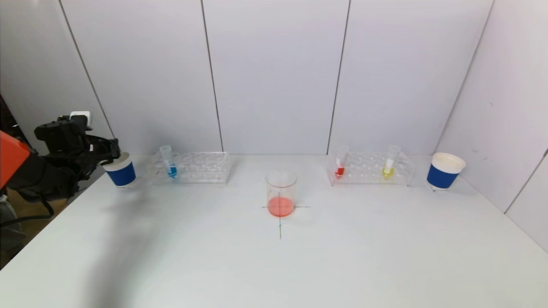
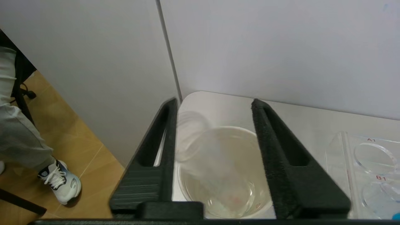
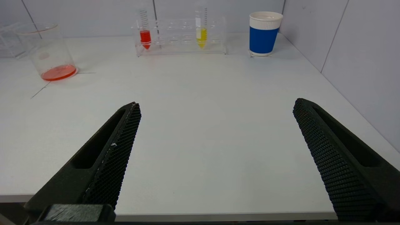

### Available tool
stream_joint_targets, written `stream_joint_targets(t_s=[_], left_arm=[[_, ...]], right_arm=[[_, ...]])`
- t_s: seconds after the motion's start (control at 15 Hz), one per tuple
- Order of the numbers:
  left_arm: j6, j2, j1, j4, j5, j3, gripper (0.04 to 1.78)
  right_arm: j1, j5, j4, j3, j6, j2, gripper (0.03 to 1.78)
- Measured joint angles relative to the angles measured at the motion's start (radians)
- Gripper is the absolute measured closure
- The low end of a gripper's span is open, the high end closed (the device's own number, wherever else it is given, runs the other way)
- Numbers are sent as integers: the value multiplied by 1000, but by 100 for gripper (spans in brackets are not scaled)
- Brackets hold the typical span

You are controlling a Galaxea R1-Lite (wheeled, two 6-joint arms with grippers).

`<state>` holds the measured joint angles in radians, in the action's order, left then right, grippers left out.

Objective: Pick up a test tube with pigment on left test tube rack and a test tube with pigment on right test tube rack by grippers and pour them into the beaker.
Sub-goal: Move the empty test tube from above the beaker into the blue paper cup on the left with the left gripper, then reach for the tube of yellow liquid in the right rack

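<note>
My left gripper point(image 1: 112, 156) hovers over a blue paper cup point(image 1: 121, 170) at the table's far left. Its jaws stand apart in the left wrist view point(image 2: 215, 103), and a clear, blurred test tube point(image 2: 190, 137) leans loose between them in the cup's mouth point(image 2: 240, 129). The left rack point(image 1: 190, 167) holds a blue-pigment tube point(image 1: 171, 169). Red-orange liquid sits in the beaker point(image 1: 281, 192) at the centre. A red tube point(image 1: 340, 164) and a yellow tube point(image 1: 389, 164) stand in the right rack point(image 1: 370, 169). My right gripper point(image 3: 217, 104) is open and empty above the table's near edge.
A second blue paper cup point(image 1: 444, 171) stands right of the right rack, near the side wall. A cross is drawn on the table under the beaker. White wall panels close off the back and right. Beyond the table's left edge there is floor and a person's leg point(image 2: 18, 140).
</note>
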<state>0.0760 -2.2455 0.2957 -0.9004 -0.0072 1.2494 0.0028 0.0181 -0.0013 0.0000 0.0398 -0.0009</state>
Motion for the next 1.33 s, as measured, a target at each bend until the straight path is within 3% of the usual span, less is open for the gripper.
stream_joint_targets(t_s=[0.2,0.47,0.87,1.33], left_arm=[[0,-1,0,0,0,-1,44],[0,2,0,-2,-2,0,8],[-5,107,-29,-5,-28,-84,6],[-4,488,-194,-6,-42,-419,6]], right_arm=[[0,0,0,0,0,0,4],[0,0,0,0,0,0,4],[0,0,0,0,0,0,4],[0,0,0,0,0,0,4]])
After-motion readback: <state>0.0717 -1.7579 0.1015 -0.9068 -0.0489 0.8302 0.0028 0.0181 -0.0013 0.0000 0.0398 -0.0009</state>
